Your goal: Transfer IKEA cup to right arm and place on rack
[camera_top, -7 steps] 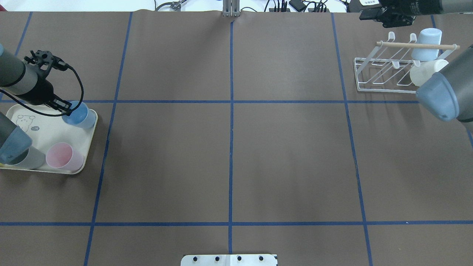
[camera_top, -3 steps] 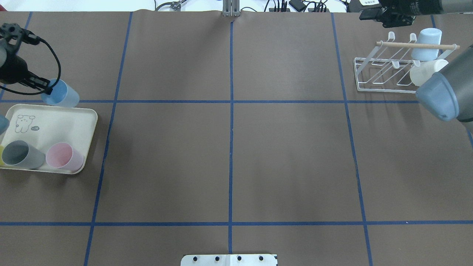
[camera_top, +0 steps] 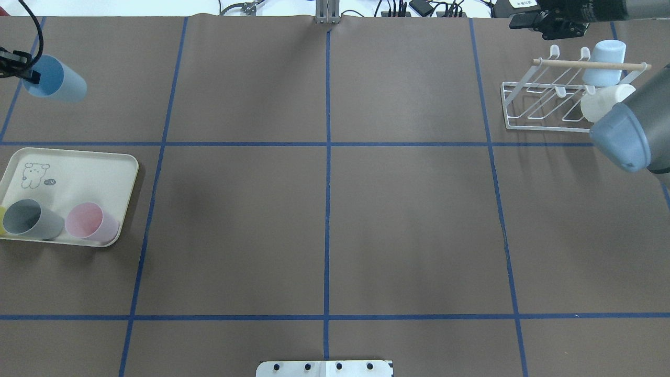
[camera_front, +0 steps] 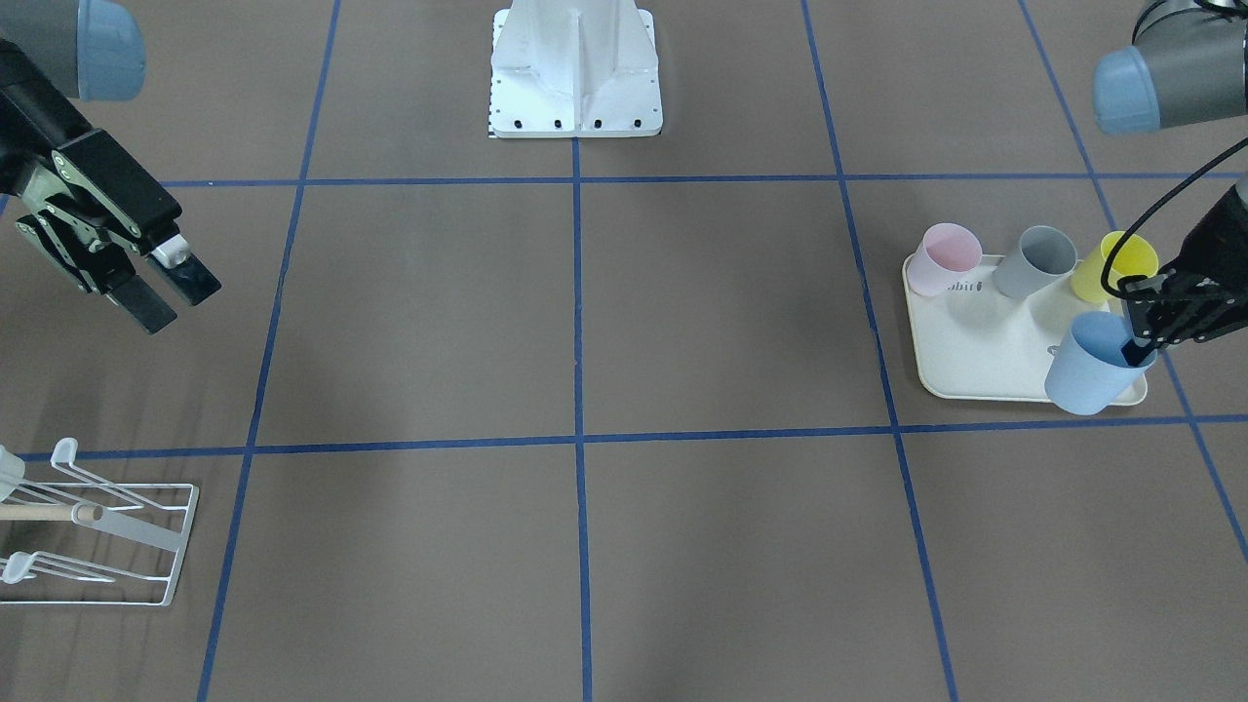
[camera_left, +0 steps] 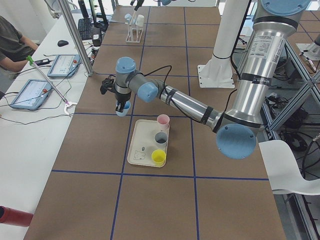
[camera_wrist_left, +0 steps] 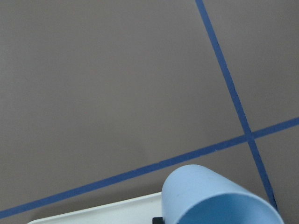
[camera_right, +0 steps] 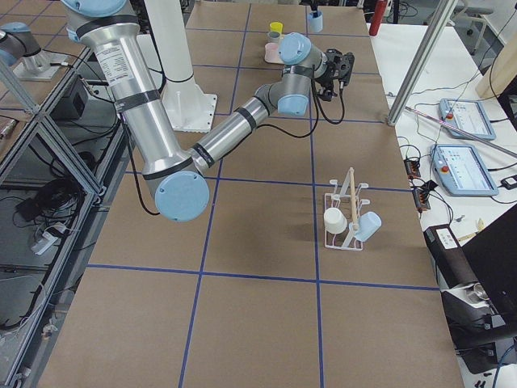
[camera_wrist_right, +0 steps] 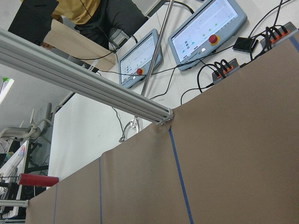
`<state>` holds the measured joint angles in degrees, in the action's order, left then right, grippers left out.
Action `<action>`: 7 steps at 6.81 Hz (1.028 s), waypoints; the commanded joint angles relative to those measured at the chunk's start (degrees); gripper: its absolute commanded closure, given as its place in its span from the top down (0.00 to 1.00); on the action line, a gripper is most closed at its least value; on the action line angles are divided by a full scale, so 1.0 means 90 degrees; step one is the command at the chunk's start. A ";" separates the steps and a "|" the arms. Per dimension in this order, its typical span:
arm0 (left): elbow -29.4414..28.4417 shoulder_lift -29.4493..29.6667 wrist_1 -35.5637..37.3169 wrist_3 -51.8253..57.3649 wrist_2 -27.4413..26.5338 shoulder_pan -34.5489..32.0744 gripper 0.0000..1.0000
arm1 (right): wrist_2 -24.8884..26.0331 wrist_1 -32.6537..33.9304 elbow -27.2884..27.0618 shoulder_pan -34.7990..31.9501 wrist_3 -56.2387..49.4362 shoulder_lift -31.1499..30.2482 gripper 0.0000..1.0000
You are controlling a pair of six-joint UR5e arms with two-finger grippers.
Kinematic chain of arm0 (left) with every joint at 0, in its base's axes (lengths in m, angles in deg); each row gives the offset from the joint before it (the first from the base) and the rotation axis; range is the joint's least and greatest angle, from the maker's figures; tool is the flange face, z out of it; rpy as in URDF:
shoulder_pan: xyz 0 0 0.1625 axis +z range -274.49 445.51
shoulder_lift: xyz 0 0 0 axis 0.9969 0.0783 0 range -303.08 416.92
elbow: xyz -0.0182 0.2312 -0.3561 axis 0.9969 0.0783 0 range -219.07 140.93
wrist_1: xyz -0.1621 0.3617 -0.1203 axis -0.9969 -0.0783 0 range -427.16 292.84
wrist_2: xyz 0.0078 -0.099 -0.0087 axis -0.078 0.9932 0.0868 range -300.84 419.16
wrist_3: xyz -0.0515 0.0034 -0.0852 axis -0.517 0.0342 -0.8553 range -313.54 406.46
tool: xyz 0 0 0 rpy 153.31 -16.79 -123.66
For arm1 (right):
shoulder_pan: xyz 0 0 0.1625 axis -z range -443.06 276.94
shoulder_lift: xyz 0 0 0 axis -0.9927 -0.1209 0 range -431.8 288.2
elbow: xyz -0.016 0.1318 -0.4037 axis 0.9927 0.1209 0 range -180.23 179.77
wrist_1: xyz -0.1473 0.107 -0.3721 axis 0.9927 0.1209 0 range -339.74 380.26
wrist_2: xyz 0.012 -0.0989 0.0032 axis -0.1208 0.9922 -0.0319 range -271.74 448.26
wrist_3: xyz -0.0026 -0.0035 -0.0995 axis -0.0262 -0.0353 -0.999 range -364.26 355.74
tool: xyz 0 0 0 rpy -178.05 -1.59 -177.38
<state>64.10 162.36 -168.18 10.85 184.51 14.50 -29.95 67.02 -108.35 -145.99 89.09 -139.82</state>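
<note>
While your left tool (camera_front: pixel 1141 343) is pinching the light-blue plastic cup (camera_front: pixel 1082 380) by its rim, you are risking a slip mid-handover; your right tool (camera_front: pixel 168 294) is hanging parted, empty.

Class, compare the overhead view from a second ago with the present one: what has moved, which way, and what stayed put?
The left gripper, shut on the blue cup, lifted it off the cream tray and carried it forward and to the robot's left. The grey cup and pink cup on the tray, the right gripper, and the rack with its two cups stayed put.
</note>
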 commanded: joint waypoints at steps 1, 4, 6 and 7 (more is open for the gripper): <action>0.0149 0.0723 -0.0199 -0.2330 0.0046 0.0106 0.00 | -0.0010 -0.0010 -0.0047 -0.0010 0.0018 -0.0010 1.00; 0.0149 0.0746 -0.2431 -0.6061 -0.0806 0.1148 0.00 | -0.0010 -0.0282 -0.0048 -0.0010 0.0437 -0.0020 1.00; 0.0080 0.0756 -0.3887 -0.8278 -0.2134 0.1930 0.00 | 0.0009 -0.0438 0.0001 0.0019 0.0506 -0.0010 1.00; 0.0071 0.0756 -0.4512 -0.9333 -0.2711 0.2271 0.00 | 0.0145 -0.0594 0.0011 0.0107 0.0574 -0.0010 1.00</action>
<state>64.86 169.11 -201.86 -61.56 166.60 31.14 -29.61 63.20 -108.45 -145.69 93.59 -139.95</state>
